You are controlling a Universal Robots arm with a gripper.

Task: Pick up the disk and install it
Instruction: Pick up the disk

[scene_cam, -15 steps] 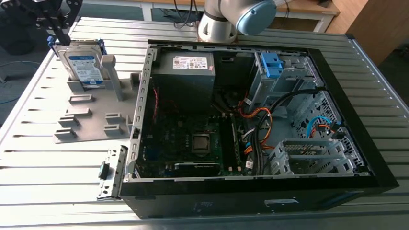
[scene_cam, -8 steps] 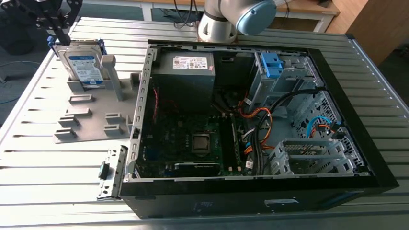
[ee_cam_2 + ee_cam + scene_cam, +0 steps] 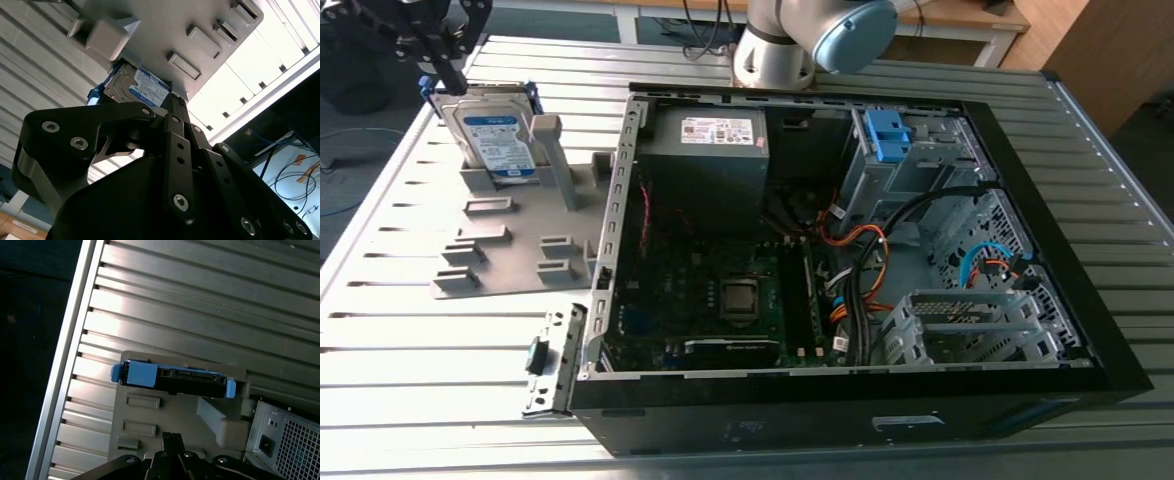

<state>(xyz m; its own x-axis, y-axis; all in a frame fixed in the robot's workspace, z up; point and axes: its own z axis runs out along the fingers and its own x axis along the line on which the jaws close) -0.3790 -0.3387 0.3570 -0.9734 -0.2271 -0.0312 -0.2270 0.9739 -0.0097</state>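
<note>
Hovering at the exterior view's left, the end effector (image 3: 450,72), shut and empty, is just above the disk (image 3: 498,140), upright in its grey stand (image 3: 494,255) beside the open computer case (image 3: 787,420); judged step: approach, requiring alignment over the disk's top edge.

The slatted table (image 3: 200,305) is brightly lit, and white glare is seen on it in both wrist views. The inside of the computer case (image 3: 720,250) is left in shadow.

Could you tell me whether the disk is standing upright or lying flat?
Upright: the disk stands on edge in a slot of the grey holder, beside the computer case.
</note>
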